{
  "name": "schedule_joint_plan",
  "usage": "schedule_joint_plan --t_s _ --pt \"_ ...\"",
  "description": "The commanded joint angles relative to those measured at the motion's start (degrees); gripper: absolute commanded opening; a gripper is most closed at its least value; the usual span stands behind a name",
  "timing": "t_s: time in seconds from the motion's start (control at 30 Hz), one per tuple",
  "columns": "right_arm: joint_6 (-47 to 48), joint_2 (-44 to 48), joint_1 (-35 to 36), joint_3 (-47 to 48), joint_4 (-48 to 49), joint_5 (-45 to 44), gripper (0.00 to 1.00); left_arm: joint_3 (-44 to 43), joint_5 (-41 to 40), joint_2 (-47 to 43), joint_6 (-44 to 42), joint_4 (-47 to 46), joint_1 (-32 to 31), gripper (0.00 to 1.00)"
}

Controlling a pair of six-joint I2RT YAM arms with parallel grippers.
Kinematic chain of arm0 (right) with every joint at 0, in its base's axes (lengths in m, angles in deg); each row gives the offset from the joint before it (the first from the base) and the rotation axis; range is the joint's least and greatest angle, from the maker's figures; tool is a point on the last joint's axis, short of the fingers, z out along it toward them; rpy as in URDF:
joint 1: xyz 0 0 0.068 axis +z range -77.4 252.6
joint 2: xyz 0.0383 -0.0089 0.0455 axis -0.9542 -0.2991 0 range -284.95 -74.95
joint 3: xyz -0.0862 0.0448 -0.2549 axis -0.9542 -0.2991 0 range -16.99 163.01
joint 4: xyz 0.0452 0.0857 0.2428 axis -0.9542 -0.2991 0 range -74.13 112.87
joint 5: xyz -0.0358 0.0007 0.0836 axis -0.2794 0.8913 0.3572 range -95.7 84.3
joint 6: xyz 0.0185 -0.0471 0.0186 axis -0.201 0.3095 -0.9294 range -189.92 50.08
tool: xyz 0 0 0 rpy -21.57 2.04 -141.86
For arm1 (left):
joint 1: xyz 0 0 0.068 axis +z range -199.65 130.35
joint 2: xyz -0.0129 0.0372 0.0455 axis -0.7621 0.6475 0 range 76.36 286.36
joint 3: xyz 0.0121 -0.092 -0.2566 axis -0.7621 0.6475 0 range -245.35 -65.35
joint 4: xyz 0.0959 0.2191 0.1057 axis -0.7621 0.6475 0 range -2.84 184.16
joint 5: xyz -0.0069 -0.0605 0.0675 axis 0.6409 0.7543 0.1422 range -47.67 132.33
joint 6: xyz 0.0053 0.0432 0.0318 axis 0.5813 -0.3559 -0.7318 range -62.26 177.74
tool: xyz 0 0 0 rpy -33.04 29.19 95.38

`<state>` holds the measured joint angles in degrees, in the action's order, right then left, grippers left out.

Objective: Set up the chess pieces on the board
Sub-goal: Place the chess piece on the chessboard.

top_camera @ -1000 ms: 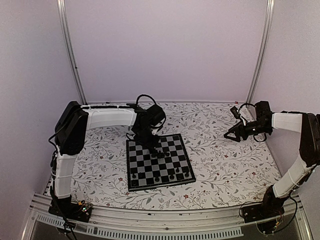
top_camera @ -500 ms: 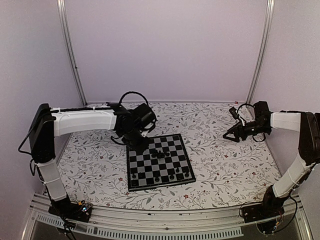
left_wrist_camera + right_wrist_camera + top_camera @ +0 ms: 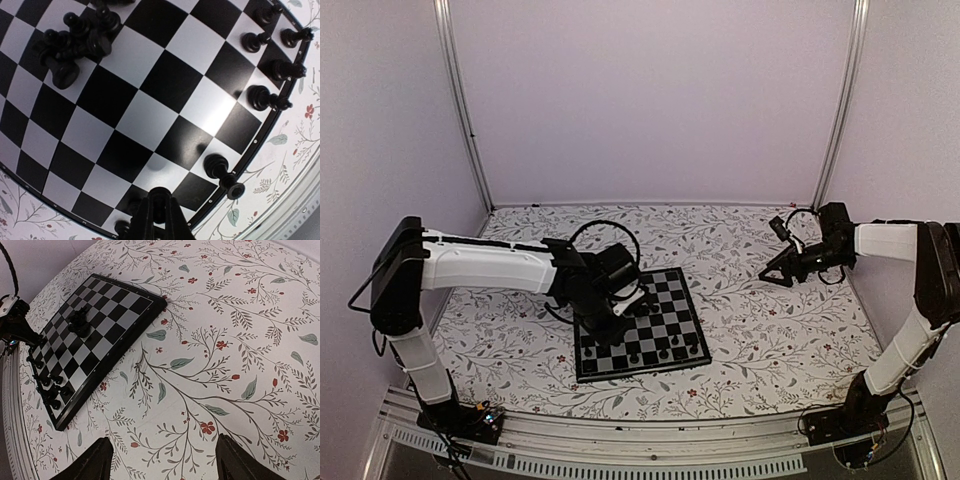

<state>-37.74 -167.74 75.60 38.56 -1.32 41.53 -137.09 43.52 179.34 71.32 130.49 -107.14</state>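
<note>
Black chess piece (image 3: 159,196), apparently pinched by the clenched left end effector (image 3: 612,322) over the board (image 3: 130,115), near-left squares: best lowered vertically, centred on a vacant square. Right end effector (image 3: 167,465) released, far right.

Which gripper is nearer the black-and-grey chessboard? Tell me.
Left. Left gripper hangs over the near-left part of the flat black-and-grey chessboard; the right gripper hovers off it, far right.

A floral-patterned table cover (image 3: 760,330) — pale lilac walls (image 3: 650,100) behind, two metal uprights (image 3: 459,100) in the corners.
</note>
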Motion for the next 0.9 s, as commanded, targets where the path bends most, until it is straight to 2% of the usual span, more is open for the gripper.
schedule_joint_plan --t_s 0.0,0.33,0.63,0.87 --pt "0.3 0.7 0.3 1.1 -0.5 0.3 0.74 -0.9 2.4 1.5 -1.6 -1.2 -0.6 0.05" --pt "0.4 0.3 0.3 1.3 -0.7 0.5 0.74 -2.2 0.2 4.7 -2.2 0.5 -0.7 0.05" --pt "0.5 -0.2 0.3 1.4 -0.9 0.5 0.74 -3.6 0.9 5.4 -2.7 0.9 -0.7 0.17" --pt "0.6 -0.5 0.4 1.6 -1.1 0.5 0.74 -4.7 -0.4 4.1 -3.1 3.9 -0.7 0.21"
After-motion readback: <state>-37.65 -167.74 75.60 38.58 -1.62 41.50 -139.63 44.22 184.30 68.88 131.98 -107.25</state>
